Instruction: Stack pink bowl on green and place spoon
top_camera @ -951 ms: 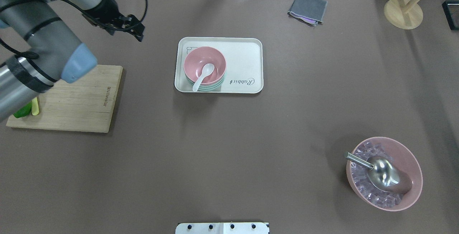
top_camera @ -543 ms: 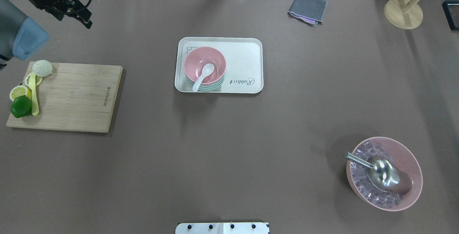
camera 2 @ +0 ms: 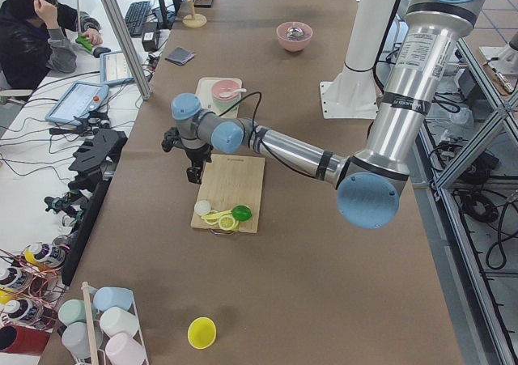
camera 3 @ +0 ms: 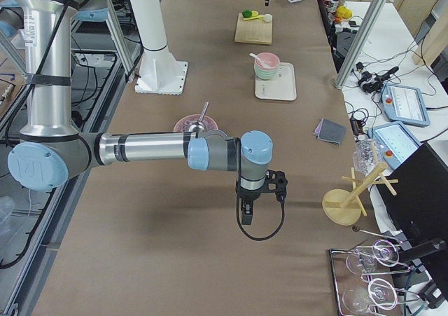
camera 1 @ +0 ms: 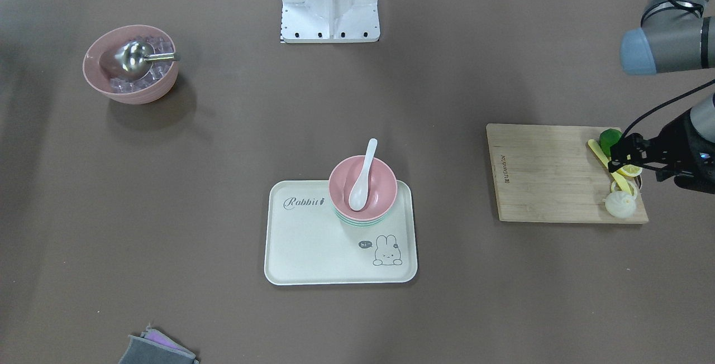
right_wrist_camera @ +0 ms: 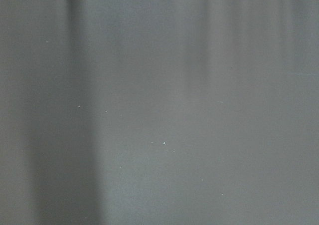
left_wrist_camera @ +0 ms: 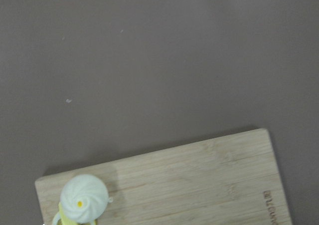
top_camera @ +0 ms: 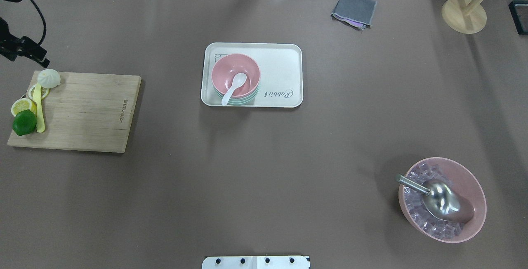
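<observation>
Can't tell if the left gripper's [camera 1: 617, 156] fingers are spread or pressed together, but nothing shows in them. It hangs by the fruit end of the cutting board [camera 1: 547, 174], well apart from the tray [camera 1: 313, 247]; same doubt for the right gripper [camera 3: 246, 216], over bare table. Makes sense to me: the pink bowl [camera 1: 381, 185] sits nested in the green [camera 1: 360, 222] on the tray, with the spoon [camera 1: 362, 180] scoop-down inside it and its handle over the rim, so the job looks done and both arms are clear, the left one still moving.

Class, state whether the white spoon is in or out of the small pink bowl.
In: the spoon has its scoop inside the pink bowl, with the handle leaning out over the rim.
</observation>
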### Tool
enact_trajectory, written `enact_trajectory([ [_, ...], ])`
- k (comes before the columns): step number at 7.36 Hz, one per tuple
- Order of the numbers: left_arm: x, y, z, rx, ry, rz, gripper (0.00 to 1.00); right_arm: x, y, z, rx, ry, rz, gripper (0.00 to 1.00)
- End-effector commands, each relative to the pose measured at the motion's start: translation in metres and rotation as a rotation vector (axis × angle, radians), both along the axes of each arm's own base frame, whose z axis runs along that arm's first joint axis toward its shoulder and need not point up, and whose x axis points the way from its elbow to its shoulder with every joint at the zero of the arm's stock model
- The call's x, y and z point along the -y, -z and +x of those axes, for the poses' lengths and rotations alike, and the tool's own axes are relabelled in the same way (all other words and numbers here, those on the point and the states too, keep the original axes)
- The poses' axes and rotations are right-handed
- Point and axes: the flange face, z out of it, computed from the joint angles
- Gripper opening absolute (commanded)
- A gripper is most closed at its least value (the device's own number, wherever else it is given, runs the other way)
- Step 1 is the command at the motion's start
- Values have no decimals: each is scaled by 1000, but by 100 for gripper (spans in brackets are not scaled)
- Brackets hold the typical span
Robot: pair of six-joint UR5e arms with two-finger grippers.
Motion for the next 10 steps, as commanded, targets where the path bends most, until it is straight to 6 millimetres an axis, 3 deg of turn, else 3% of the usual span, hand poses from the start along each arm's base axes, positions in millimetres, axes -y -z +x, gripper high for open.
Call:
enact_trajectory([
  [1, -1, -29, -58, -43, 70, -77, 98, 3, 5, -2, 3, 4, 5, 100],
  [2, -1, -33, -94, -86, 43, -30, 98, 6, 7, -3, 0, 6, 12, 100],
  [3, -23, -66, -127, -73, 29, -14, 98, 7, 8, -3, -3, 7, 14, 100],
  [4, -29, -67, -151, -70, 67, -7, 98, 7, 9, -3, -4, 8, 18, 100],
  [6, -84, -89, -166, -65, 59, -12, 98, 7, 9, -5, -6, 13, 20, 100],
  [7, -95, -91, -167, -63, 61, -18, 98, 7, 9, -5, -6, 14, 20, 100],
  [10, -95, -83, -173, 23, 73, 23, 98, 8, 9, -5, -21, 14, 21, 100],
])
